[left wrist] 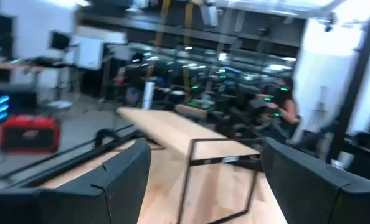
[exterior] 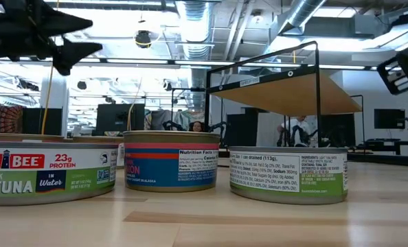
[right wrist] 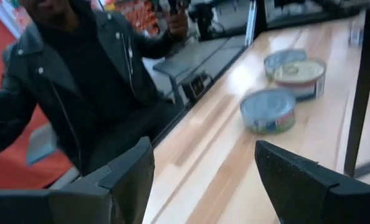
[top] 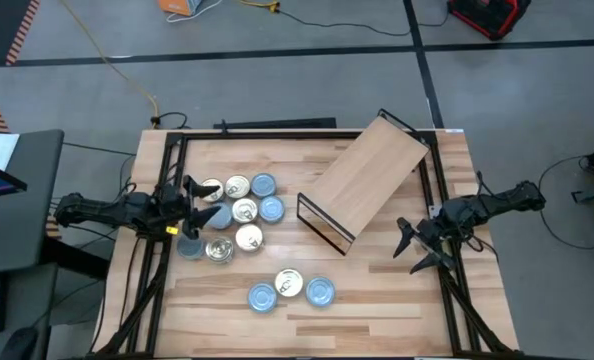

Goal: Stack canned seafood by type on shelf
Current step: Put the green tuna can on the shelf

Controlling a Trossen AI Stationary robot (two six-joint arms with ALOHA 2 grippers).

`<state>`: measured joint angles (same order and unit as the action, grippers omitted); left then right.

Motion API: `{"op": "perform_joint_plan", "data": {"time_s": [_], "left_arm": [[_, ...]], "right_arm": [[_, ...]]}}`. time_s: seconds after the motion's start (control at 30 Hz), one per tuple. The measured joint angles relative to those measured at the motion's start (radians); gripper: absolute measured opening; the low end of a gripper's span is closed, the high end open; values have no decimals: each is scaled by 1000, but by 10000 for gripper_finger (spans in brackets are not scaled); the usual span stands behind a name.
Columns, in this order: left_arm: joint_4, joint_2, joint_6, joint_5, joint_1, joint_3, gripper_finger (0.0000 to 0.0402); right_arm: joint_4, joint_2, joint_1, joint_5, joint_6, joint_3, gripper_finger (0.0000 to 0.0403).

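Observation:
Several flat round tins with pale gold or light blue lids lie in a cluster (top: 244, 211) on the left half of the table. Three more tins (top: 289, 289) sit near the front edge, and they also show in the right wrist view (right wrist: 269, 111) and close up in the low view (exterior: 171, 161). The shelf (top: 367, 180), a light wood board on a thin black frame, stands diagonally right of centre (exterior: 286, 89) (left wrist: 191, 134). My left gripper (top: 199, 208) (left wrist: 203, 180) hovers open above the cluster's left side, raised in the low view (exterior: 53, 38). My right gripper (top: 414, 250) (right wrist: 203, 180) hangs open near the table's right edge, beside the shelf's near end.
Black frame rails (top: 167, 170) run along the table's left and right sides. A person in a black jacket (right wrist: 79, 74) stands beyond the table edge in the right wrist view. Bare wood lies between the shelf and the three front tins.

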<state>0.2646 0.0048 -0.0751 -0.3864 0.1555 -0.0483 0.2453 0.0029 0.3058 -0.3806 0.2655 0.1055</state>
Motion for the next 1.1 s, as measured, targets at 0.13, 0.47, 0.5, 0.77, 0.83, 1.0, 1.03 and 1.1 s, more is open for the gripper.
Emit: {"op": "perform_joint_plan", "data": {"time_s": [0.13, 0.47, 0.5, 0.77, 0.83, 1.0, 1.03, 1.1], "left_arm": [[52, 0, 55, -1, 0, 0, 293], [56, 60, -12, -83, 0, -56, 293], [55, 83, -22, -84, 0, -76, 293], [-125, 351, -46, -93, 0, -331, 293], [-213, 419, -24, -93, 0, -401, 293], [-414, 563, -26, -80, 0, -548, 293], [-449, 590, -27, -65, 0, -573, 293], [-499, 638, -27, -28, 0, -614, 293]], "right_arm": [[-148, 0, -1, 12, -9, 0, 301], [-429, 7, 2, 35, -25, 1, 301], [-456, 12, 2, 49, -32, 1, 301], [-505, 94, 2, 248, -35, 2, 301], [-480, 143, 3, 298, -30, 2, 301], [-456, 299, 39, 387, -22, 17, 301], [-459, 328, 50, 388, -14, 30, 301], [-457, 380, 74, 406, -2, 63, 301]]}}
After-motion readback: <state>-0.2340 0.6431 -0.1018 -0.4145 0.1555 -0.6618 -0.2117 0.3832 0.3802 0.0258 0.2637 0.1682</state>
